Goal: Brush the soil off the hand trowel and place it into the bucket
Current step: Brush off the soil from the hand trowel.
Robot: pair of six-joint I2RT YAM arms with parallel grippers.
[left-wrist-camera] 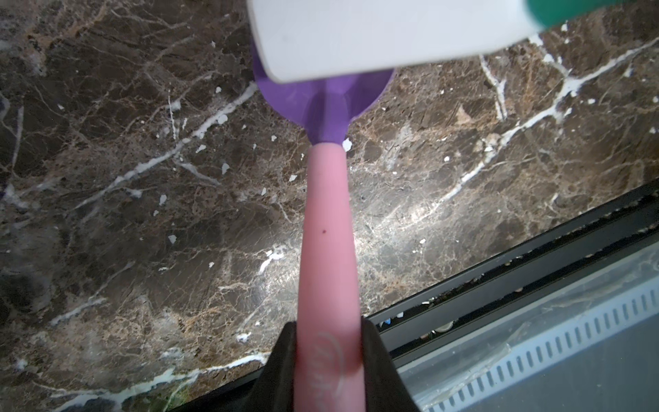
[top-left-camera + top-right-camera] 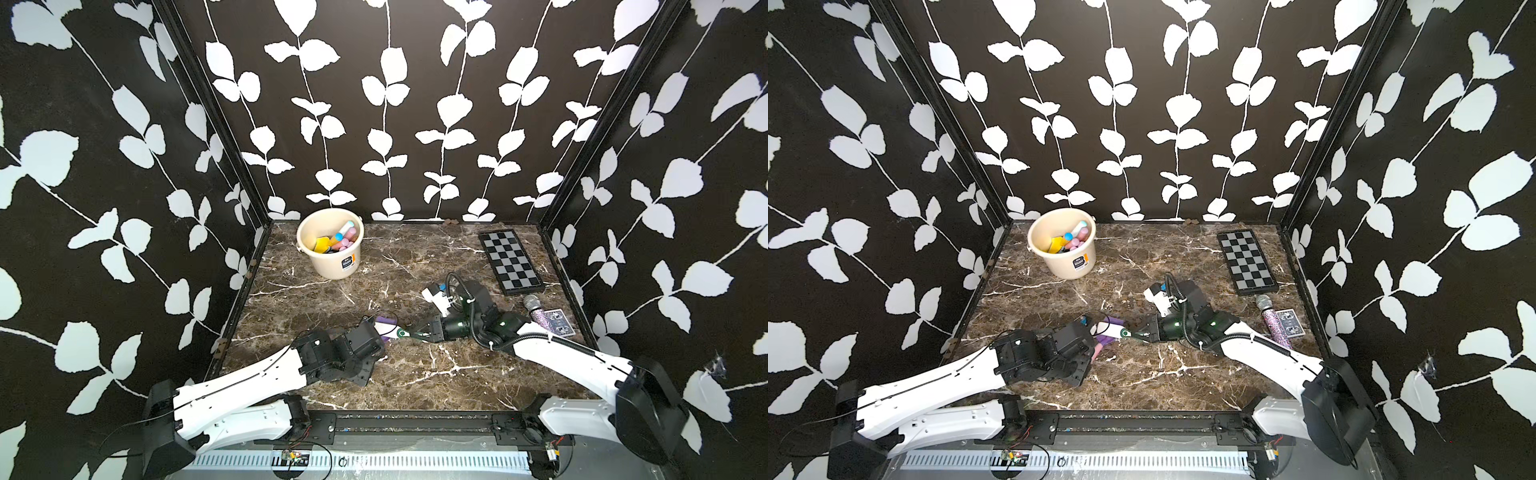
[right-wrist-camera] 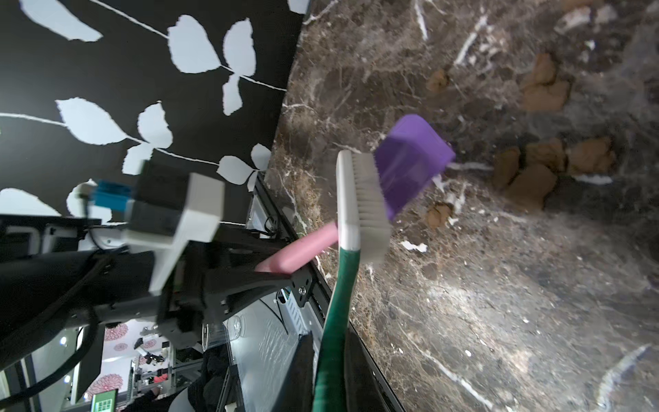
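The left fingers (image 1: 278, 367) are pinching the pink handle of the hand trowel (image 1: 328, 232) near its end. A faint raised script is showing on the handle between them, too blurred to read. The right fingers (image 3: 306, 374) are pressing together on the green handle of a brush (image 3: 340, 281). Its white head is lying across the trowel's purple blade, with the bristles facing the blade and meeting its near edge. In both top views the trowel (image 2: 388, 323) is hanging over the front half of the counter (image 2: 374, 374), about midway between the left and right edges; whether the blade is touching the marbled surface cannot be told. Brown clumps of soil (image 3: 531, 178) are lying on the counter just beyond the blade tip, and a few more are sitting along the back and left edges. The cream bucket (image 2: 328, 268) is standing upright near the back left corner, well apart from the trowel, and is holding bright plastic pieces (image 2: 337, 241) in yellow, blue and pink. Its small dark label (image 2: 347, 263) is carrying an orange mark, with print too small to read. A chessboard (image 2: 511, 262) is lying flat at the back right corner. In front of it, by the right edge, a glittery microphone (image 2: 540, 316) is resting just beside a blue patterned card box (image 2: 559, 323), whose print is also illegible.
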